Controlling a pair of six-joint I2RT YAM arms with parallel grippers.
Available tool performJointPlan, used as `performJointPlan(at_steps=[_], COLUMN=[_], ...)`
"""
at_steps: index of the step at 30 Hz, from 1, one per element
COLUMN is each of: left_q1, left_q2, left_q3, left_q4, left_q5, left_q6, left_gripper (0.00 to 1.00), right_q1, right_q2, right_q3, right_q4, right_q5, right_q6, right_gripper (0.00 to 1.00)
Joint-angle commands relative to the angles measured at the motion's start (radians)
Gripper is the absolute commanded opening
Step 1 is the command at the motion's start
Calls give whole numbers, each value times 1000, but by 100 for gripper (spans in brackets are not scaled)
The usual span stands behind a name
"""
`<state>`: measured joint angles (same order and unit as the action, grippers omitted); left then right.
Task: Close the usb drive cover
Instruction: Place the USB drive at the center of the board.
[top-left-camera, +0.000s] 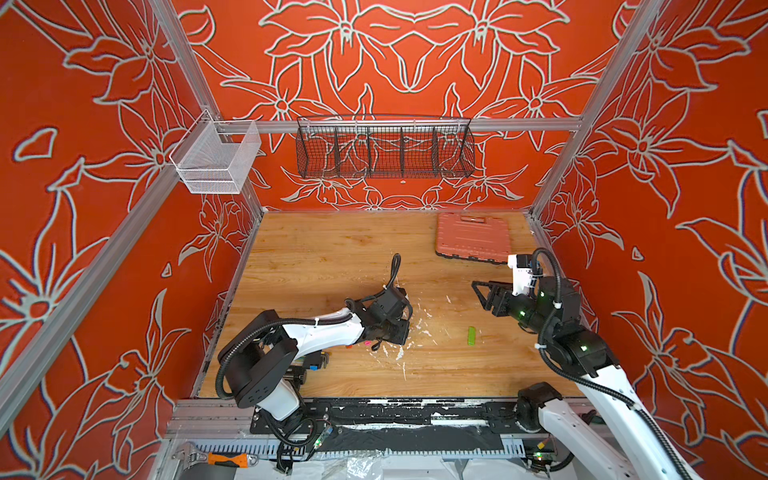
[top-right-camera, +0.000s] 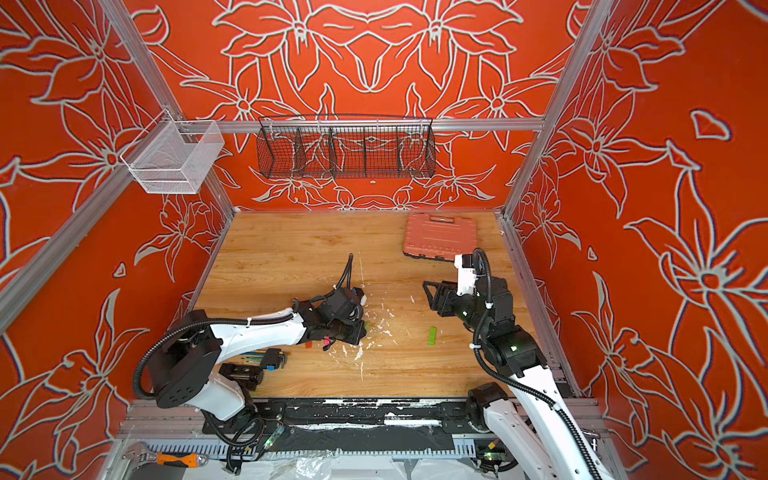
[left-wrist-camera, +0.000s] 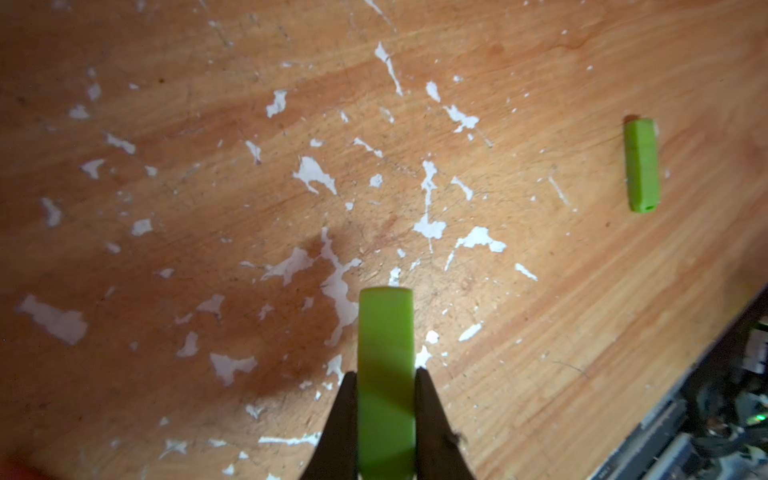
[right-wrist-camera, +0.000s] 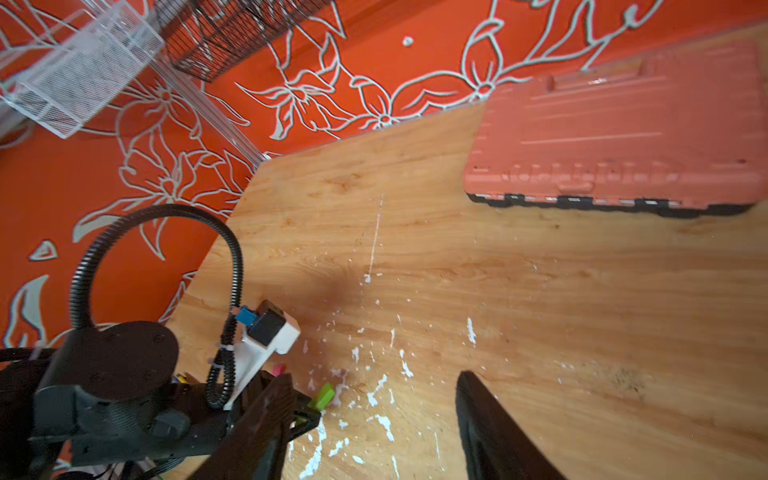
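My left gripper (left-wrist-camera: 386, 372) is shut on a green usb drive (left-wrist-camera: 386, 332). Its flat green end sticks out past the fingertips, low over the wooden table (top-left-camera: 332, 257). No metal plug shows on it, and I cannot make out a separate cover. The held stick's tip also shows in a top view (top-right-camera: 366, 326) and in the right wrist view (right-wrist-camera: 322, 397). A second green usb stick (top-left-camera: 471, 335) (top-right-camera: 432, 336) (left-wrist-camera: 642, 166) lies loose on the table to the right, with a seam near one end. My right gripper (top-left-camera: 480, 297) (top-right-camera: 430, 295) (right-wrist-camera: 376, 378) hangs open and empty, behind and above that stick.
A salmon tool case (top-left-camera: 473, 239) (right-wrist-camera: 615, 137) lies at the back right. Hex keys and small tools (top-right-camera: 266, 359) sit under the left arm. On the back rail hangs a black wire basket (top-left-camera: 384, 151), and on the left side rail a white mesh basket (top-left-camera: 216, 160). White chips mark the table's middle.
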<state>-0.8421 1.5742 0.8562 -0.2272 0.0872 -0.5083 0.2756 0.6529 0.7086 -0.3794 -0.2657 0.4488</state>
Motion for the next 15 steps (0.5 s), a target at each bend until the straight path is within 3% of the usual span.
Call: performJointPlan(at_steps=[1, 3, 7, 15], left_q1=[-27, -33, -34, -34], left_q2=[41, 51, 59, 33], left_q3=[22, 18, 19, 29], left_q4=[-64, -58, -81, -115], left_q5=[-107, -113, -142, -193], left_q6=[-16, -20, -30, -35], left_gripper=[4, 17, 23, 78], right_q1=[-2, -3, -2, -3], right_q2=[-12, -8, 15, 54], right_q3=[-26, -35, -34, -20], right_q4=[-33, -27, -19, 4], right_q5=[111, 133, 163, 227], right_q6=[-9, -18, -32, -59], right_gripper=[65, 65, 65, 66])
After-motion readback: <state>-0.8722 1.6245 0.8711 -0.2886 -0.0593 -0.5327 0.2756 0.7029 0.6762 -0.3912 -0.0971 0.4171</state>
